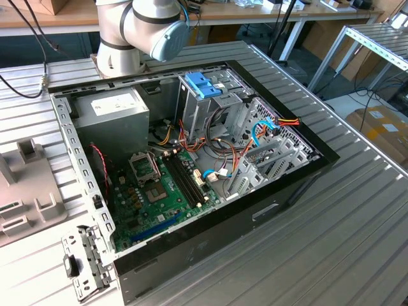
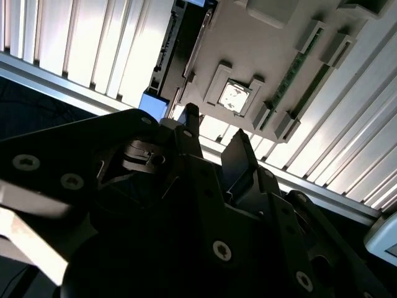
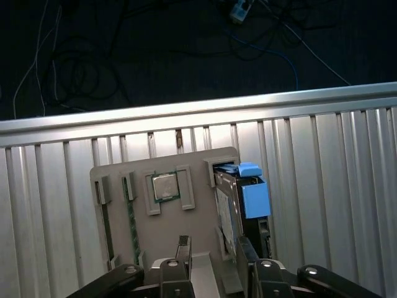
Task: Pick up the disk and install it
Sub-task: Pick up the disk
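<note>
Exterior view angled down on computer case (image 1: 255,223), both wrist views past end effector (image 3: 211,245) (image 2: 214,127) onto grey tray (image 3: 164,230) (image 2: 248,49)

My arm (image 1: 137,29) shows its grey base and blue-capped joint at the top of the exterior view, while in both wrist views my gripper (image 3: 213,251) (image 2: 214,138) holds its two dark fingers (image 3: 182,245) spread apart, grasping nothing.

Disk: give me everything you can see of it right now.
In the first wrist view the disk stands on edge in a slot at one side of the grey holder tray, which lies on the ribbed metal table. Its pale labelled face is seen obliquely, and the rest looks like dark metal. A blue plastic bracket sits against it. The hand hangs open close by and holds nothing; it does not appear to touch the disk.
</note>
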You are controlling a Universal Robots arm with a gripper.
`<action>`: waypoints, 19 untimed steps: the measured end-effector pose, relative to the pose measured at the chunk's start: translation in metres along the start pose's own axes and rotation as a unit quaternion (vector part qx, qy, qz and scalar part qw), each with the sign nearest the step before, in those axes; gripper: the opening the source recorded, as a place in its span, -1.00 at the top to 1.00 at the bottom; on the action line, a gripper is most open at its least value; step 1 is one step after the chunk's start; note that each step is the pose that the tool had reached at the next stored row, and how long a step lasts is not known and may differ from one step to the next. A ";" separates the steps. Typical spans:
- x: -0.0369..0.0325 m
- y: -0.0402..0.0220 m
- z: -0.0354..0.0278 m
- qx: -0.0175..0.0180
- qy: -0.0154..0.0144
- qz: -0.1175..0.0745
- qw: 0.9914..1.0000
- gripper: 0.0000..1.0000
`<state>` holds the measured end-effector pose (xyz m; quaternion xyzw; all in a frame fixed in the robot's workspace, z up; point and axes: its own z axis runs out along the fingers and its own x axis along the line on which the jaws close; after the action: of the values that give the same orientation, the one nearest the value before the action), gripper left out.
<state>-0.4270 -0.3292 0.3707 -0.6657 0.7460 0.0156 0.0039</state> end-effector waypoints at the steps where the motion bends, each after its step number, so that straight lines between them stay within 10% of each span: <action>1: 0.0000 0.0000 0.0000 0.000 0.000 0.000 1.000 0.15; 19: -0.0125 0.0020 0.0017 0.000 0.000 0.000 1.000 0.15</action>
<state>-0.4276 -0.3165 0.3694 -0.6657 0.7461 0.0156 0.0039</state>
